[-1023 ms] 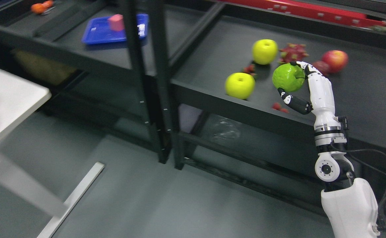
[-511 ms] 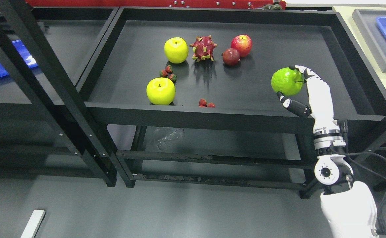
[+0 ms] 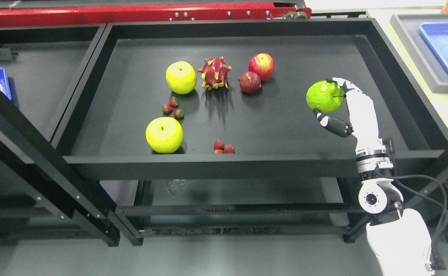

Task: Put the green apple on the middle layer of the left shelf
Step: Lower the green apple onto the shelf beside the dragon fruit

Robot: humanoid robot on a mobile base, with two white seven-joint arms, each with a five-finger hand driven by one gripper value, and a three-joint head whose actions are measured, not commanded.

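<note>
Fingers of the right hand wrap the green apple, right of the dragon fruit; it looks light, rigid and smooth, so a grip around its middle suits best.

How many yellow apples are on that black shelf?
2: one yellow apple sits at the back beside the dragon fruit; the other is near the front rim. None seems hidden.

Blue tray (right edge) cropped
</note>
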